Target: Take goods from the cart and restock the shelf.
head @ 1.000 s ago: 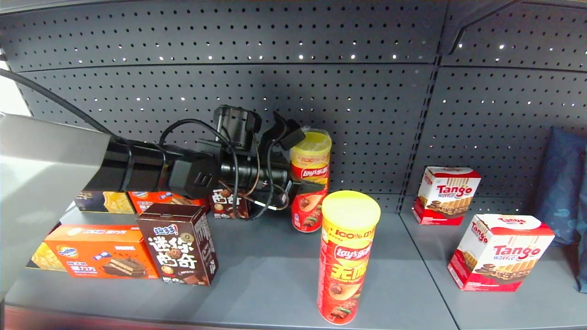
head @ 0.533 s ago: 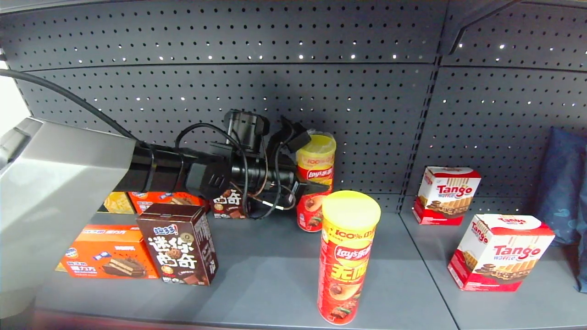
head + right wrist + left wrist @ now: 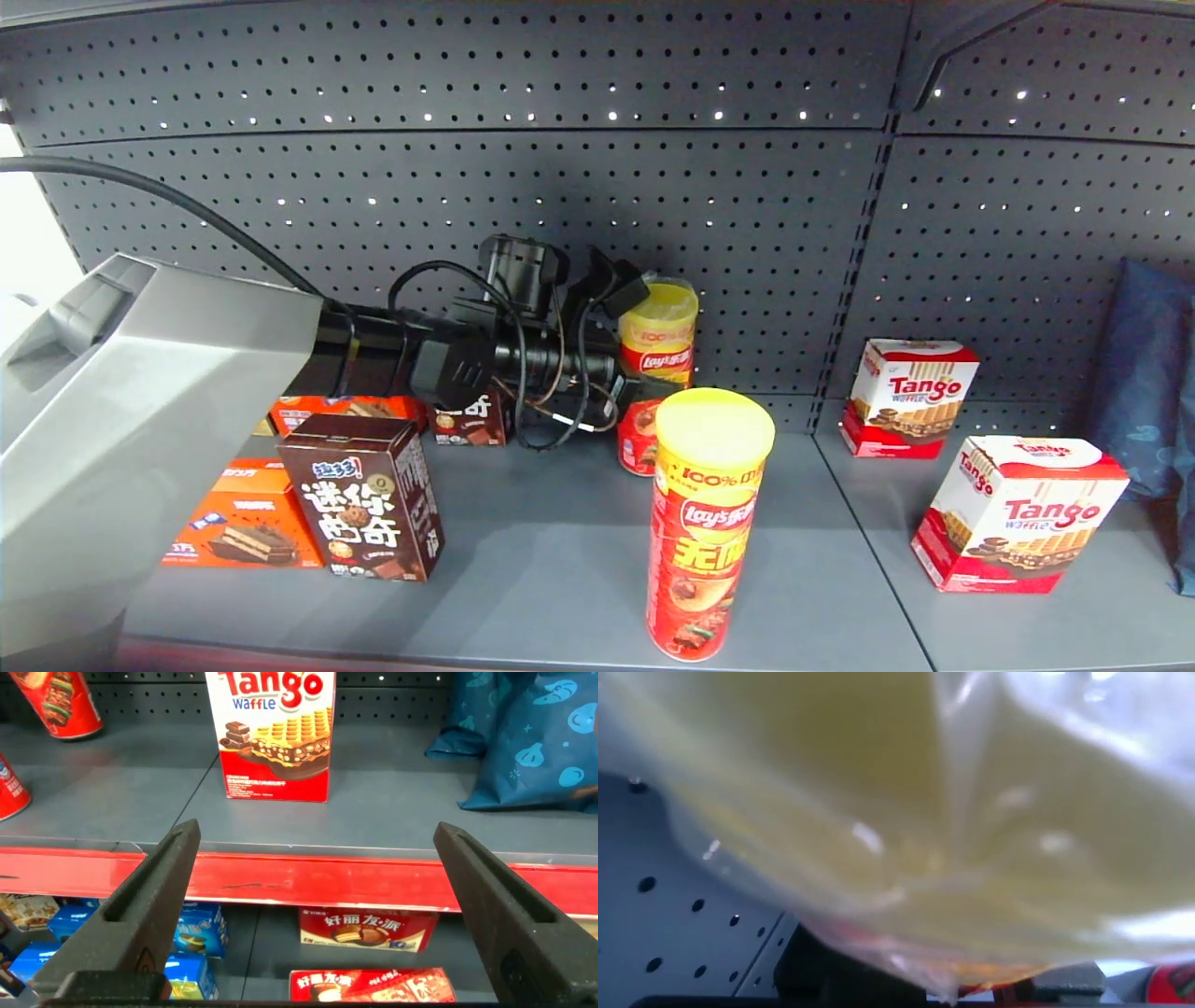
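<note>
Left tool [image 3: 655, 380] clamps the rear chip can [image 3: 660, 322] mid-body, prob light, slick n crushable, so gentle side grip there imo; right tool [image 3: 318, 831] gapes empty.

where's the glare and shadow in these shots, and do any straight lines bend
Head view: light pricks through the pegboard holes, a shadow lies on it behind the left end effector, and its seams bow toward the edges. Left wrist view: white glints on the lid of the rear chips can. Right wrist view: a pale sheen along the red shelf edge.

rear can [image 3: 659, 341] behind front can [image 3: 711, 523] | wafer boxes [image 3: 1018, 513] right
</note>
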`<state>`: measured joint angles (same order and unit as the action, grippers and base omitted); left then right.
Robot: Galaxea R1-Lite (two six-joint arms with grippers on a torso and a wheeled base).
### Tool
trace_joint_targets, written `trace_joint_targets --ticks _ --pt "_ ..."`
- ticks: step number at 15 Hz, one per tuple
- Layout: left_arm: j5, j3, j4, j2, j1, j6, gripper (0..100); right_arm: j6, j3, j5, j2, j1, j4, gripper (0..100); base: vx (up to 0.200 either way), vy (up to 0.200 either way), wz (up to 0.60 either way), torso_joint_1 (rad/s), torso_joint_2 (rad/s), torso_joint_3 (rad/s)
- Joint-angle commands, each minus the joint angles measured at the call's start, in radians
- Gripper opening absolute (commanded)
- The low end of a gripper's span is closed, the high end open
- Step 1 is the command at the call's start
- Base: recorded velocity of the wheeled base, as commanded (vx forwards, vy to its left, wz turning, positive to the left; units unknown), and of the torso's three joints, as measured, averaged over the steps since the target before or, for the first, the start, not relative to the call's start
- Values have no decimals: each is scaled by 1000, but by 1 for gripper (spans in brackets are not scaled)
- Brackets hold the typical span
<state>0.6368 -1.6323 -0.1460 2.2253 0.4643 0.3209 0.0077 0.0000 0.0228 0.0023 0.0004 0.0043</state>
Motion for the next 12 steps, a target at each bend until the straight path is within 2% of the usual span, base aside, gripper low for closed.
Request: trace_joint_targets --ticks 1,10,12 --pt "0 -3 2 8 1 0 0 0 0 0 2 1 0 100 0 0 0 0 0 0" --pt "0 14 9 -12 1 -2 0 0 0 0 2 1 0 100 0 0 0 0 0 0" --pt "1 85 11 -46 2 -2 0 0 0 0 2 1 0 100 0 0 0 0 0 0"
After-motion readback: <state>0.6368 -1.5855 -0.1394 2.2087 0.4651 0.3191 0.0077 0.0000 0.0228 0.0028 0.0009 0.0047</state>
